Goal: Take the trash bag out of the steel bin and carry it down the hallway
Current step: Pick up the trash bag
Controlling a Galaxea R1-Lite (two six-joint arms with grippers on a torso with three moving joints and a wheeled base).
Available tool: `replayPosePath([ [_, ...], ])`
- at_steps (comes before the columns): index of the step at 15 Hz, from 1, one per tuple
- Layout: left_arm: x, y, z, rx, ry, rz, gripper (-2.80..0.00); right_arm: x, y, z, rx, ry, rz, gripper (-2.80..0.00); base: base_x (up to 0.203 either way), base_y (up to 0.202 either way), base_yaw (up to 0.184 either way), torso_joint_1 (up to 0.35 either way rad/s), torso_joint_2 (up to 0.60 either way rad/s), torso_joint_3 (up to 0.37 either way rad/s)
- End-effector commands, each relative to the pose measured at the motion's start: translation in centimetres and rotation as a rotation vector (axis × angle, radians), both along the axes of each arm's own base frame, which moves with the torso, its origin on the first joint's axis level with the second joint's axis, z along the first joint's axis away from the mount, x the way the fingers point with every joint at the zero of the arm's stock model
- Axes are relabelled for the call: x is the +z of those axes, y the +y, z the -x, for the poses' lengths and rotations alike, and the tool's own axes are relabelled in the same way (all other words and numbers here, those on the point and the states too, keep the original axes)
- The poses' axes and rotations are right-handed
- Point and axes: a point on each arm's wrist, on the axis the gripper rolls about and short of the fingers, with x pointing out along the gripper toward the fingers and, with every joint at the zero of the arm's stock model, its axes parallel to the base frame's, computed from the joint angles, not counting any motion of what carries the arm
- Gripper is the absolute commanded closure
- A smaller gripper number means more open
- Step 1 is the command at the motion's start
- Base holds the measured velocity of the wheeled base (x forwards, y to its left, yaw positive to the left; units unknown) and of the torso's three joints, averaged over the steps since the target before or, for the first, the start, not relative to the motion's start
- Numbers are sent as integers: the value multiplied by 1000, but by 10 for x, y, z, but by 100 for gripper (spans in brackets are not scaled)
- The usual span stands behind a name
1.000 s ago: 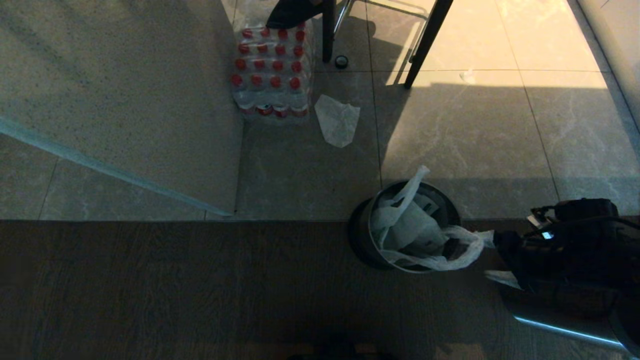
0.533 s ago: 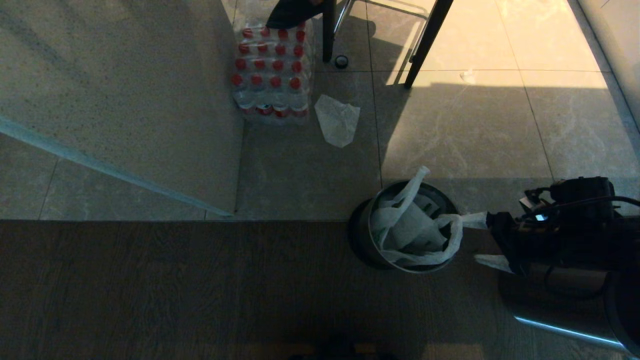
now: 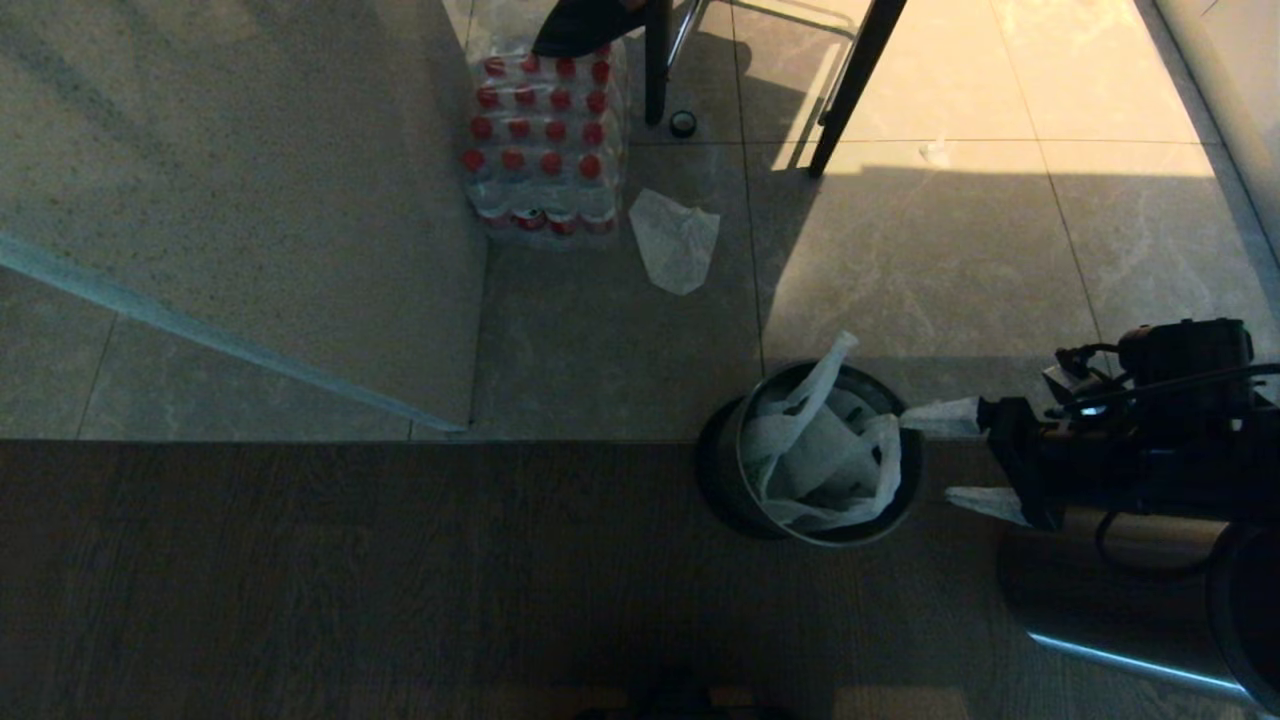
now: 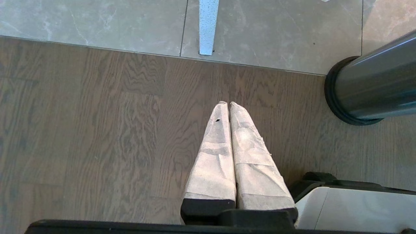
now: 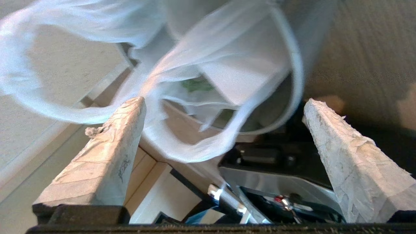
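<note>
The steel bin (image 3: 722, 470) stands where the wood floor meets the tiles, and shows in the left wrist view (image 4: 373, 87) too. The white trash bag (image 3: 820, 460) sits inside it, one loop handle sticking up and the other lying at the right rim. My right gripper (image 3: 958, 460) is level just right of the bin, open and holding nothing. In its wrist view the blurred trash bag (image 5: 195, 149) has a handle loop hanging in front of the wide-spread right gripper (image 5: 224, 102). My left gripper (image 4: 227, 104) hangs parked over the wood floor, shut and empty. The hallway is out of view.
A shrink-wrapped pack of red-capped bottles (image 3: 545, 140) and a flat white wrapper (image 3: 675, 240) lie on the tiles beyond the bin. Dark furniture legs (image 3: 850, 90) stand behind them. A large grey slab (image 3: 240, 200) fills the left. My base (image 3: 1130, 620) is at the bottom middle edge.
My right gripper, open throughout, has moved farther away along the bin's right side. The bag handle that stretched out over the rim towards it has dropped back to the rim.
</note>
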Motion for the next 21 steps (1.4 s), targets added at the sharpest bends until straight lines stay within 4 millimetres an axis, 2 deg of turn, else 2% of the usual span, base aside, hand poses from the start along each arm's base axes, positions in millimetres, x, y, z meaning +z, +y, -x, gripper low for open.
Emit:
replayPosePath([
  [1, 0, 0, 0, 1, 0, 1, 0, 7, 6, 2, 14, -18, -16, -280, 0, 0, 0, 0, 0, 0],
  [6, 0, 0, 0, 1, 0, 1, 0, 10, 23, 2, 50, -1, -59, -280, 0, 0, 0, 0, 0, 0],
  [10, 0, 0, 0, 1, 0, 1, 0, 13, 30, 1, 56, -3, -81, -280, 0, 0, 0, 0, 0, 0],
  [14, 0, 0, 0, 1, 0, 1, 0, 9, 32, -17, 60, -28, -80, -280, 0, 0, 0, 0, 0, 0],
  [17, 0, 0, 0, 1, 0, 1, 0, 6, 34, -30, 69, -165, -93, -280, 0, 0, 0, 0, 0, 0],
  [21, 0, 0, 0, 1, 0, 1, 0, 13, 33, -17, 70, -220, -97, -280, 0, 0, 0, 0, 0, 0],
])
